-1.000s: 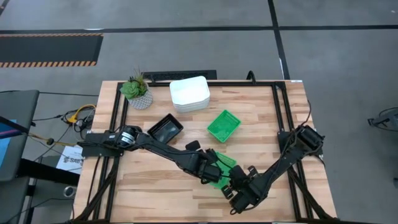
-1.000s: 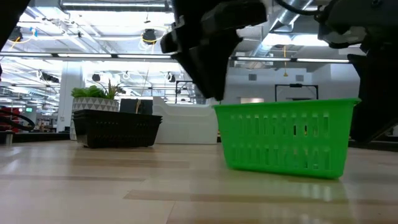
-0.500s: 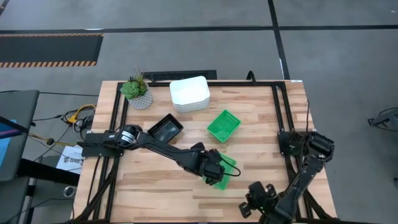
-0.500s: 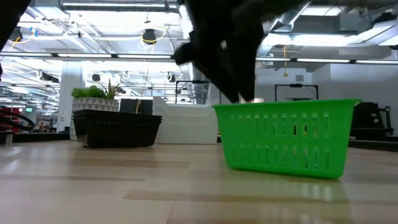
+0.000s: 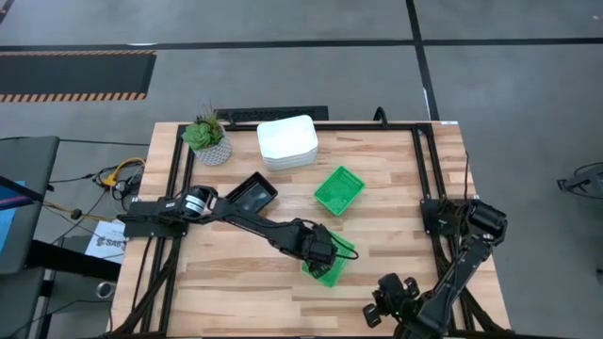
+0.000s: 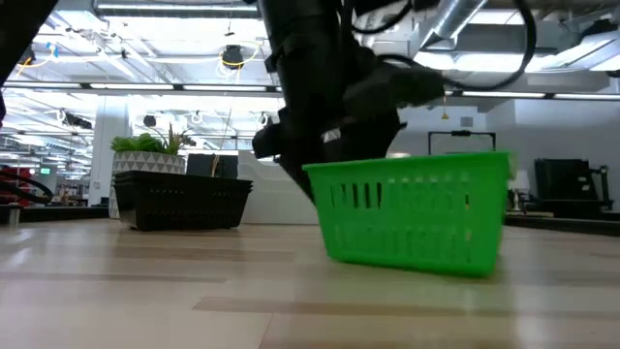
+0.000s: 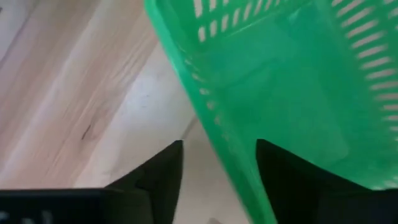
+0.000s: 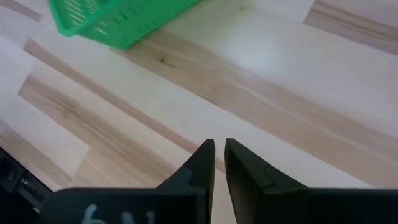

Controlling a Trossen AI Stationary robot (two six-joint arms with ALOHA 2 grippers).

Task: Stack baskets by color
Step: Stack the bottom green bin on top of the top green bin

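Left gripper point(image 5: 325, 256) at the lower-centre green basket point(image 5: 330, 259)
Fingers straddle its wall, grip uncertain; right fingers point(image 8: 205, 163) closed, empty. Next judged: carry it onto the other green basket point(image 5: 338, 189).

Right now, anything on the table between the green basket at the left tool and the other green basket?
Nothing visible. The left tool straddles the wall of the near green basket; the other green basket sits farther back, with only bare wood between them. The black basket lies off to one side.
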